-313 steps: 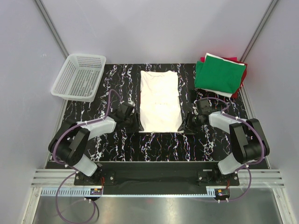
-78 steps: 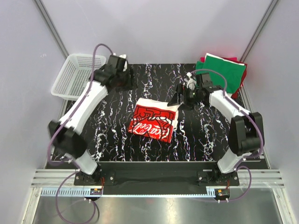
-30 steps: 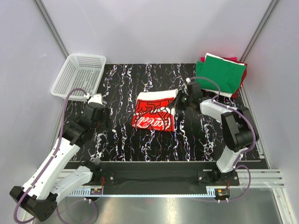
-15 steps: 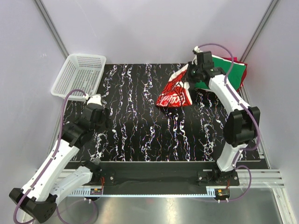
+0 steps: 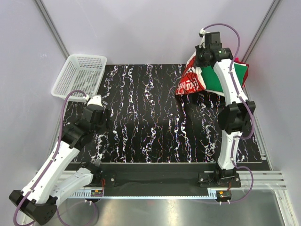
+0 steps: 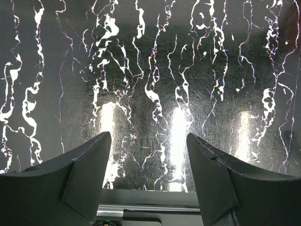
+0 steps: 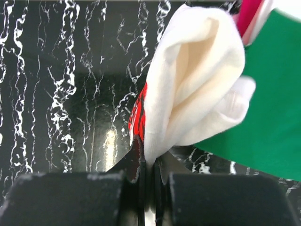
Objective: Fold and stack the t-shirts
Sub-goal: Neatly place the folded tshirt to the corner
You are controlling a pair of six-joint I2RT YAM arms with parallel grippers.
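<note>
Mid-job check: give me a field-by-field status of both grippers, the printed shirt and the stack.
right gripper: shut on the folded printed t-shirt
printed t-shirt: lifted, hanging at the left edge of the stack
left gripper: open, holding nothing, above the table
stack: green t-shirt on top, red t-shirt beneath, far right corner
mesh basket: far left corner

This is looking like a robotics lab test cell rather than a home or shop. Plain pale panels (image 5: 150,33) are boxing in a black marble-patterned table (image 5: 155,136) on three sides, and aluminium framing rails (image 5: 51,179) are running along its near edge. The left arm (image 5: 56,160) and right arm (image 5: 233,89) are standing bolted there, with purple cables (image 5: 66,101) looping off them. A white mesh basket (image 5: 79,76) and folded t-shirts (image 5: 230,75) are sitting at the far corners.
</note>
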